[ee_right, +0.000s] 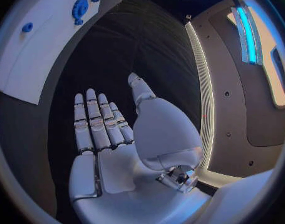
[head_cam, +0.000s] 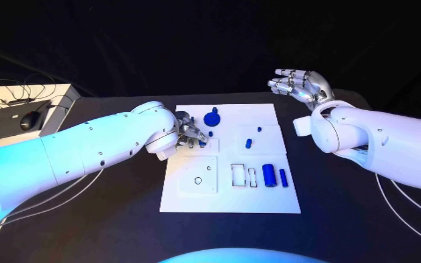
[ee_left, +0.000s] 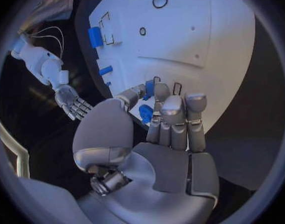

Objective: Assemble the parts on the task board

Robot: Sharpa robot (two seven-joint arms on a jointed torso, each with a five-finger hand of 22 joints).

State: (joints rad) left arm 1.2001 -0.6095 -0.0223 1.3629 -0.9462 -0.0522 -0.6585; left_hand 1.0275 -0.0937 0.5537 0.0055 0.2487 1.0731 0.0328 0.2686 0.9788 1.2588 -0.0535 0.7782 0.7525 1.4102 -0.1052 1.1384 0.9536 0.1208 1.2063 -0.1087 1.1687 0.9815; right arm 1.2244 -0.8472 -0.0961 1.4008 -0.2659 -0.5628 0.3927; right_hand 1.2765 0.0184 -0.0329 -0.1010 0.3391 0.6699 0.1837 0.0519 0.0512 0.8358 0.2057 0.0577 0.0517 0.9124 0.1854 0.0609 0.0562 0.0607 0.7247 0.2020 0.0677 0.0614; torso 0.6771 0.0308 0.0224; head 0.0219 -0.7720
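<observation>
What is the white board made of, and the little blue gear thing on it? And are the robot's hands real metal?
The task board looks like matte white plastic: smooth, flat, with cleanly cut slots, though painted metal is possible. The blue gear looks like moulded or printed plastic, evenly coloured and dull. The left hand and right hand have a silver satin sheen like metal, but could be coated plastic.

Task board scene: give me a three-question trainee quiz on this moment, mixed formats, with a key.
1. True or false: the right robot hand holds a blue part.
2. Which robot hand is over the task board? A) left B) right C) both
3. Fill in: the left robot hand pinches a small ____ part.

Key: 1 false, it is open and off the board; 2 A; 3 blue.
</observation>
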